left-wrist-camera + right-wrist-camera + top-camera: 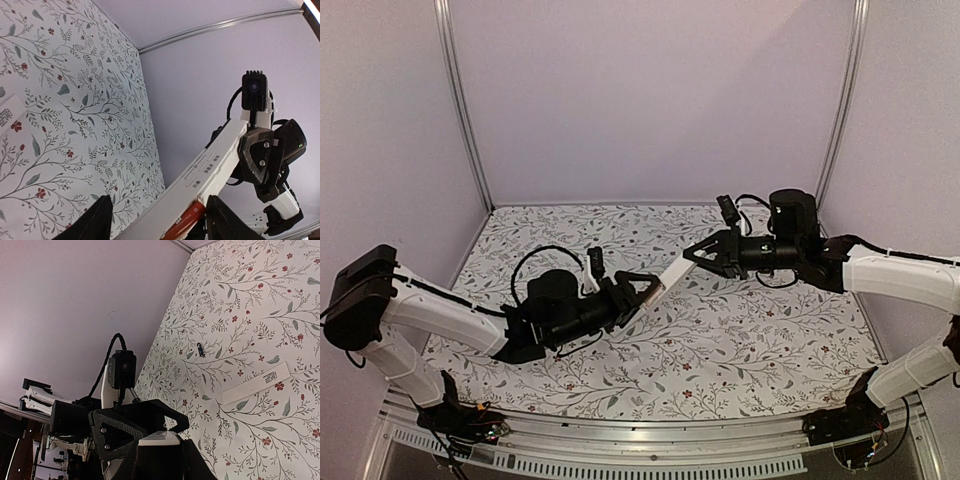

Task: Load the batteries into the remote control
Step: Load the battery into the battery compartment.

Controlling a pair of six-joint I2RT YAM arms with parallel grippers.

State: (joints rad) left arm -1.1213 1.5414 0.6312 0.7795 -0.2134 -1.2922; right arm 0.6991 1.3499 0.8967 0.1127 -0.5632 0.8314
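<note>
Left wrist view puts my left gripper (159, 214) nearest. Its two fingers (97, 222) stand either side of the near end of the remote control (210, 167), close against both long edges. The contact itself falls below the frame, so I cannot tell whether they are pinching it or merely flanking it. An orange-red cylinder (187, 219) lies along the remote's edge by the other finger; I take it for a battery sitting in or at the bay, though the bay itself is hidden. From there the remote runs up and away, off the table, to my right gripper (692, 257), whose tips are closed on its far end. I judge the bar is bridged between both arms so that one can steady it while the other works at the bay, and so that neither has to pry it off the cloth. Beyond and below, on the floral tablecloth (750, 340), the flat white strip (257, 382) lies alone, and one small dark battery (200, 349) sits well apart from it, farther toward the back. Both lie flat with bare cloth all round, so a descent has room on every side. The tight places are the frame posts (460, 100) at the far corners and the right wall, which my right arm runs close beside.
</note>
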